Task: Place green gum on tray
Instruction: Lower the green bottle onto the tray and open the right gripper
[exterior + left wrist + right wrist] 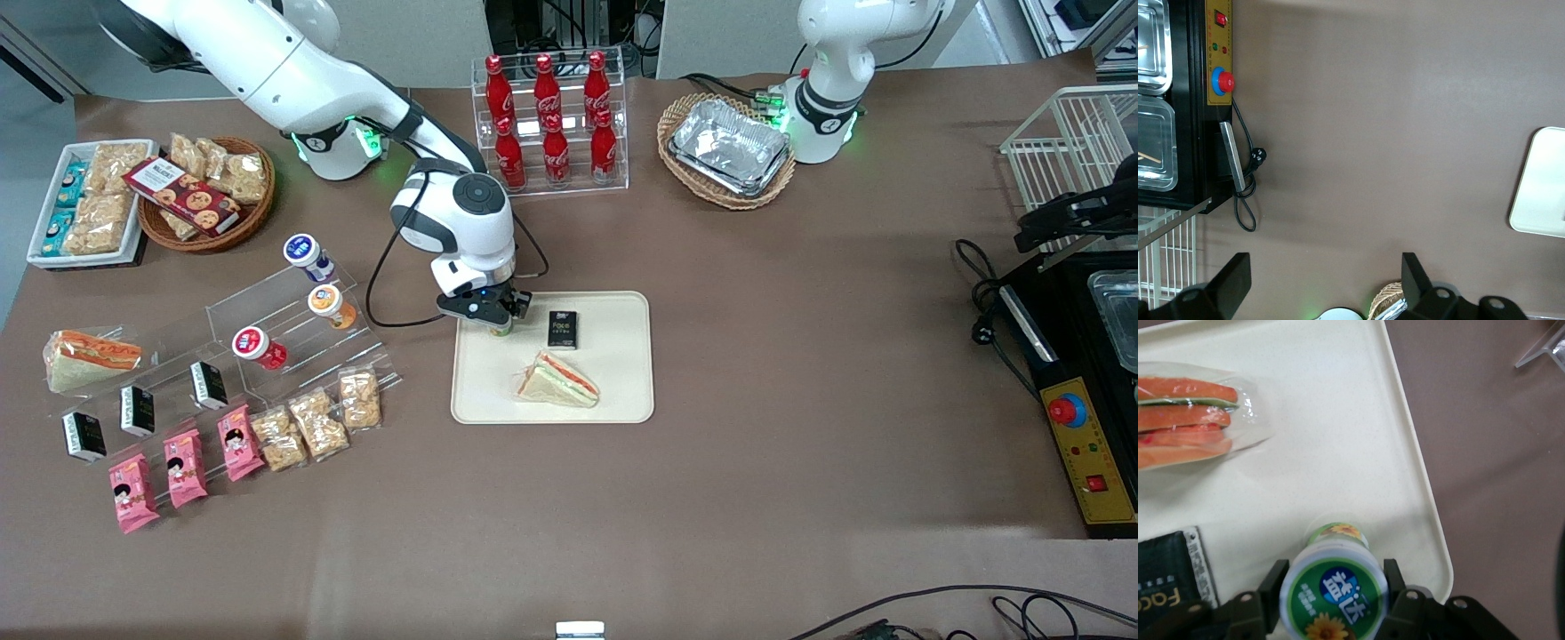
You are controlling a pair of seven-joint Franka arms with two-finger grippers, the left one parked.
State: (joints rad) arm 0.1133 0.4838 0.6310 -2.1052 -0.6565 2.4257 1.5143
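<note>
The claw gripped the green gum over the tray, seemingly touching down; opening gently would keep it upright.

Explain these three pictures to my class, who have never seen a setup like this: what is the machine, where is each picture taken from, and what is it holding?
Two white robot arms stand at a brown table. One picture looks down from the front; the other two come from cameras on the arms' wrists. The working arm's hand hangs over a corner of the cream tray, shut on the green gum, a small bottle with a white lid. A wrapped sandwich and a black packet already lie on the tray. Snacks, cola bottles and other gum bottles sit around.
</note>
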